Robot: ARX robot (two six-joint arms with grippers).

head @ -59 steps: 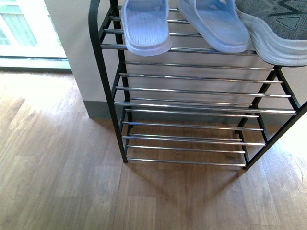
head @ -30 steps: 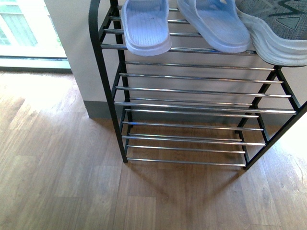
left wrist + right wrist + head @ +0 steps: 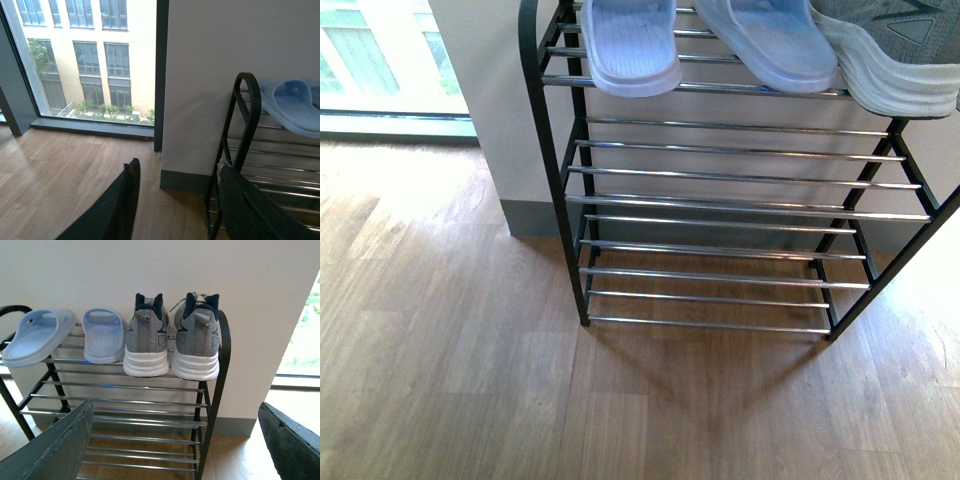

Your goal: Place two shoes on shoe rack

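- The black-framed rack of thin chrome rods point(image 3: 150, 390) carries, on its top tier, two grey knit sneakers with white soles point(image 3: 172, 342) and two pale blue rubber slides point(image 3: 70, 337), side by side.
- Placement looks finished; what remains, I judge, is backing away.
- Left end effector point(image 3: 177, 200) and right end effector point(image 3: 175, 440) both hang spread apart, carrying nothing.
- Lower tiers stand bare; the wooden floor point(image 3: 450, 380) offers retreat room.

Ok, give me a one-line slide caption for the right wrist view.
Grey sneakers and pale blue slides lined up on the shoe rack's top tier, seen between the open right hand fingers.
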